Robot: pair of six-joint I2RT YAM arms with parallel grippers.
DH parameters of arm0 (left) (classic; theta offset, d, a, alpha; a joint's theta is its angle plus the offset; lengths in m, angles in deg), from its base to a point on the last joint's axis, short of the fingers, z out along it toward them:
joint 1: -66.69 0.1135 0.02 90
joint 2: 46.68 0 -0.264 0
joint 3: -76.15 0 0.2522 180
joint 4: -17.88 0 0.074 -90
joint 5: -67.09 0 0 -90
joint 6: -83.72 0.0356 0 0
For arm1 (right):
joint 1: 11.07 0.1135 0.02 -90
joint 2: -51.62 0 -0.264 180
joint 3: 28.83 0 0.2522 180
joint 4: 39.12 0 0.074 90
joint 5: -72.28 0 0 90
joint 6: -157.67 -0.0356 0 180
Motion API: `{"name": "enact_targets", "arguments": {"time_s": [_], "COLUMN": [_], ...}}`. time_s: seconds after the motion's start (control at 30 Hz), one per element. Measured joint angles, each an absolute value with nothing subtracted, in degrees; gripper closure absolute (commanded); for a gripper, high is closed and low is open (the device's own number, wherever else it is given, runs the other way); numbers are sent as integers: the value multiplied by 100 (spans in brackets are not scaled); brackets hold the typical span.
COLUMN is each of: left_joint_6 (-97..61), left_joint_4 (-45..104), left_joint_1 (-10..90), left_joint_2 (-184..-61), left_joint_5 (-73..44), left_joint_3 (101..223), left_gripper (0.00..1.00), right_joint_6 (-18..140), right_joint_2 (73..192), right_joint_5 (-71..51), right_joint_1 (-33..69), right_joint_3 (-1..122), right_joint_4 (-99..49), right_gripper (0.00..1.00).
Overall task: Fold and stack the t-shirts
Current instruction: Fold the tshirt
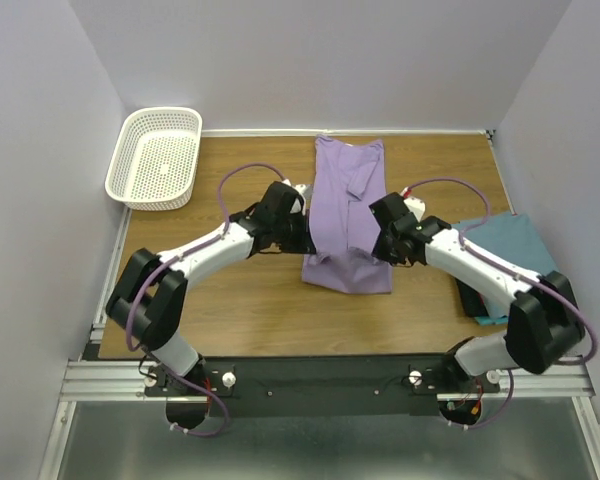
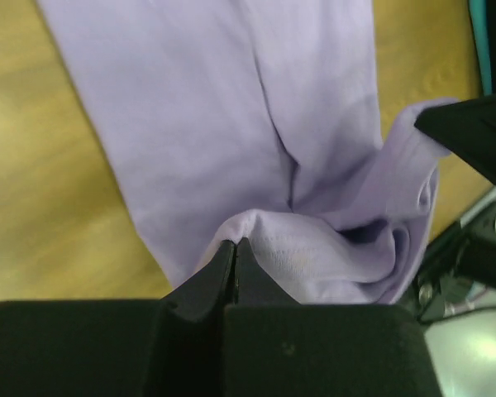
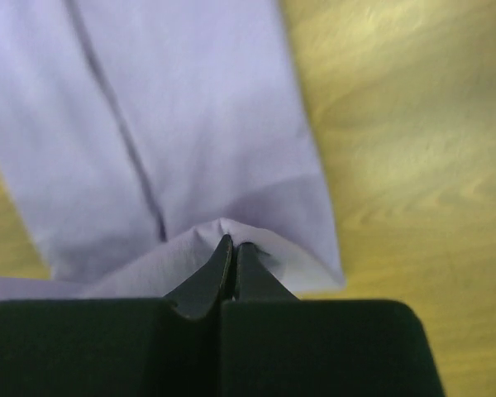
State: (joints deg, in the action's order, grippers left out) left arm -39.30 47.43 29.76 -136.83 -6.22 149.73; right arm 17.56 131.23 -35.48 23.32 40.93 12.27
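Note:
The lavender-purple t-shirt (image 1: pixel 346 200) lies folded into a long strip in the middle of the table, its near hem raised. My left gripper (image 1: pixel 302 238) is shut on the hem's left part; its jaws pinch the cloth (image 2: pixel 298 256) in the left wrist view. My right gripper (image 1: pixel 382 245) is shut on the hem's right part, where the pinched cloth (image 3: pixel 231 165) rises to the closed tips. The teal t-shirt (image 1: pixel 508 245) lies folded at the right edge, partly under the right arm.
A white plastic mesh basket (image 1: pixel 156 155) stands at the far left corner. Grey walls close in the wooden table (image 1: pixel 230 300) on three sides. The right arm's black gripper body (image 2: pixel 471 132) shows in the left wrist view.

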Motion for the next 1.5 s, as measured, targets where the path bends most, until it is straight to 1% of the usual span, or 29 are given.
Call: {"name": "enact_targets", "arguments": {"time_s": [0.2, 0.47, 0.93, 1.33, 1.5], "left_joint_6": [-3956, -4162, -4144, -4030, -3987], "left_joint_4": [4581, 4483, 4898, 5112, 5117], "left_joint_1": [3383, 3610, 3853, 4156, 4222], "left_joint_2": [-14726, -15521, -16275, -17032, -17099], "left_joint_5": [-633, -591, -622, -631, -583], "left_joint_3": [15731, 16509, 18148, 18634, 18717], "left_gripper": [100, 100, 100, 100, 99], "right_joint_6": [2288, 2624, 2786, 2781, 2777], "right_joint_2": [14209, 14918, 15449, 15925, 16019], "right_joint_5": [-3493, -3255, -2905, -2662, -2536], "right_joint_1": [1551, 1062, 660, 402, 319], "right_joint_3": [4314, 4878, 5516, 5857, 5884], "right_joint_4": [412, -292, -756, -874, -952], "right_gripper": [99, 99, 100, 99, 100]}}
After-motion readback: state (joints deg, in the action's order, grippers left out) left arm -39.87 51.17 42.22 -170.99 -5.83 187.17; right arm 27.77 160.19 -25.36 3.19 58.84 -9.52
